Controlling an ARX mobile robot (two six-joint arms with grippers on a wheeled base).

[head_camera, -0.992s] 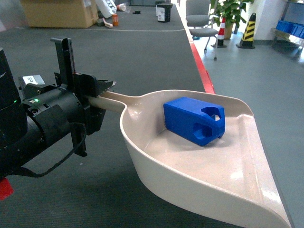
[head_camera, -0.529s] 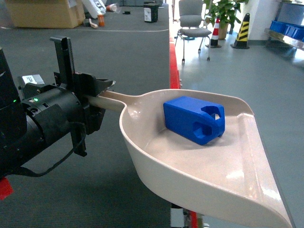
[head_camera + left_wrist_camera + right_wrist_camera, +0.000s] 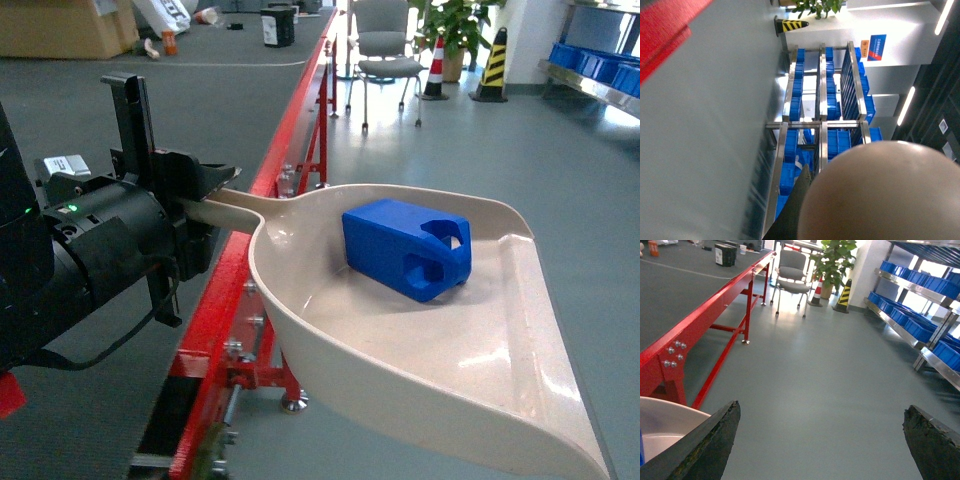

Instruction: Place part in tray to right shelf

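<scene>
Left gripper (image 3: pixel 205 205) clamped on the long straight handle of the beige-pink tray (image 3: pixel 330 335), holding it out level, with the red-framed table (image 3: pixel 255 250) below the handle end and grey floor (image 3: pixel 560 160) beyond. Blue part (image 3: pixel 405 247) lying on its side inside the tray, near the back wall of the scoop, round holes and notch turned toward the wide flat lip, touching the tray floor and clear of both side rims. Right gripper (image 3: pixel 820 440) wide open and empty, its two dark fingertips (image 3: pixel 707 440) framing bare floor in the right wrist view, a corner of the tray just showing at the lower left. Right shelf (image 3: pixel 920 295) of stainless steel along the far right, stacked with blue crates (image 3: pixel 917 330), well apart from the tray. In the left wrist view, mostly grey floor and the same rack of crates seen sideways, the rounded underside of the tray at the lower right. Farther off: grey office chair (image 3: pixel 385 40), potted plant (image 3: pixel 835 260), striped black-and-yellow cone (image 3: pixel 493 65).
</scene>
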